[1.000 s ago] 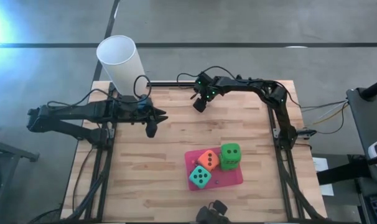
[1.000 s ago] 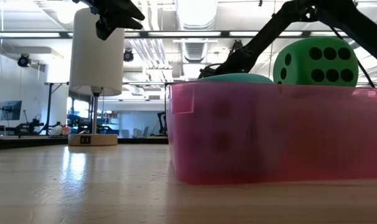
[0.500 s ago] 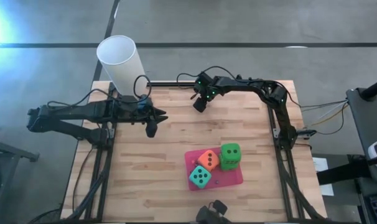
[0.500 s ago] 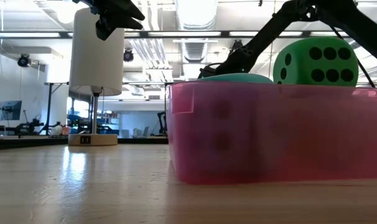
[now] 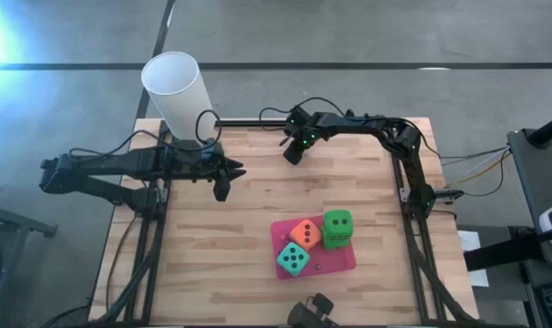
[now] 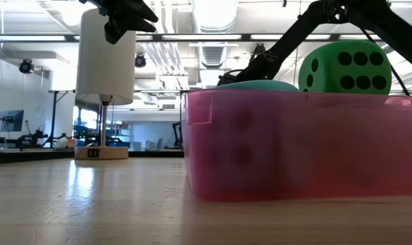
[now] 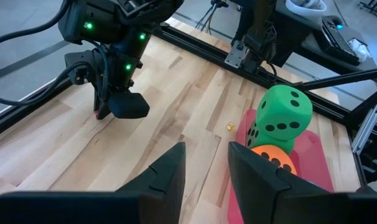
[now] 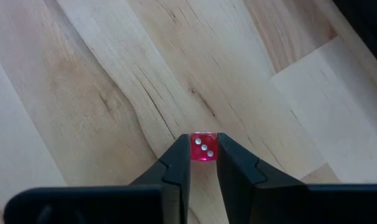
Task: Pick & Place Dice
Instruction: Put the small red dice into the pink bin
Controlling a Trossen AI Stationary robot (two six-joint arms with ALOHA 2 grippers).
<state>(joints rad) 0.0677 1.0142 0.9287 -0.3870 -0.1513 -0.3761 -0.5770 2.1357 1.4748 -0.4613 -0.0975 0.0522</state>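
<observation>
A pink tray (image 5: 344, 261) lies toward the table's near right and holds an orange die (image 5: 304, 234), a teal die (image 5: 293, 261) and a green die (image 5: 338, 228). The green die (image 6: 345, 64) rises above the tray's wall (image 6: 294, 146). Whether a second green die sits under it, I cannot tell. My right gripper (image 5: 292, 157) hangs over the far middle of the table, shut on a tiny red see-through die (image 8: 203, 147). My left gripper (image 5: 223, 189) hovers open to its left, touching nothing; its fingers (image 7: 170, 168) stand apart. My right gripper pinches the tiny red die (image 8: 203, 148) between its two fingertips (image 8: 181, 152), at their free ends only. The fingers come from above, pointing down at the wood. A face with three white pips shows toward the camera.
A tall white-shaded lamp (image 5: 174, 91) stands on a wooden base at the far left corner, beside my left arm. A small yellowish speck (image 7: 229, 126) lies on the wood near the tray. Bare wood spreads over the left and near-left of the table (image 5: 212, 264).
</observation>
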